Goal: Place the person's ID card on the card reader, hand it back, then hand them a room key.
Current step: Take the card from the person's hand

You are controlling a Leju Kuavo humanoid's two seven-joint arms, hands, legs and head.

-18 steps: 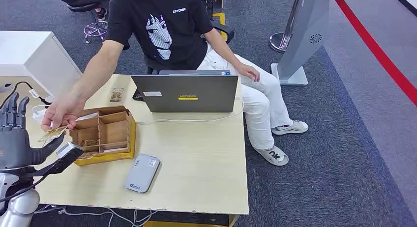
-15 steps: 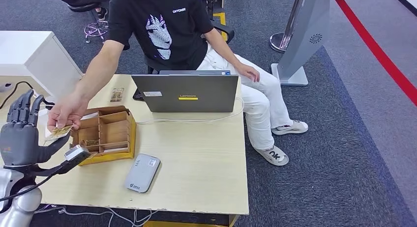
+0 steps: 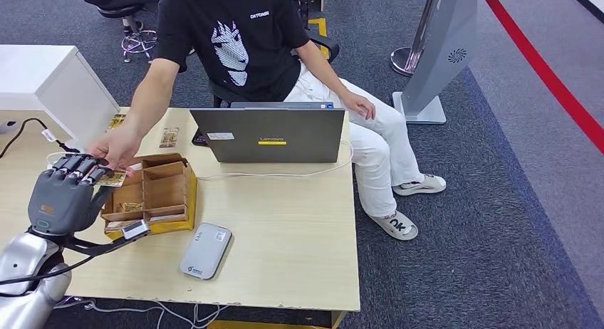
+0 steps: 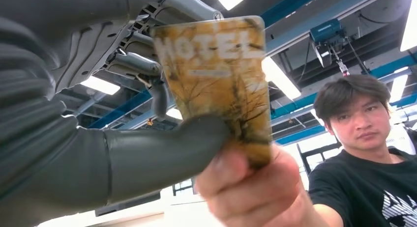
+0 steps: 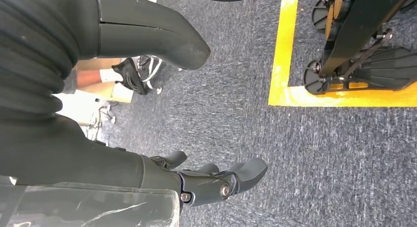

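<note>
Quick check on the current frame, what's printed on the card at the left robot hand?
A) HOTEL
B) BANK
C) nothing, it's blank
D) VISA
A: in the left wrist view the card reads HOTEL across its end, with the left robot hand pressing its thumb on it while the person's hand pinches the other end.

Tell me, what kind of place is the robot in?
Probably a pretend hotel front desk set up in a big workshop. The card says HOTEL, a laptop and a wooden card box sit on the desk, and industrial beams and strip lights hang overhead.
</note>
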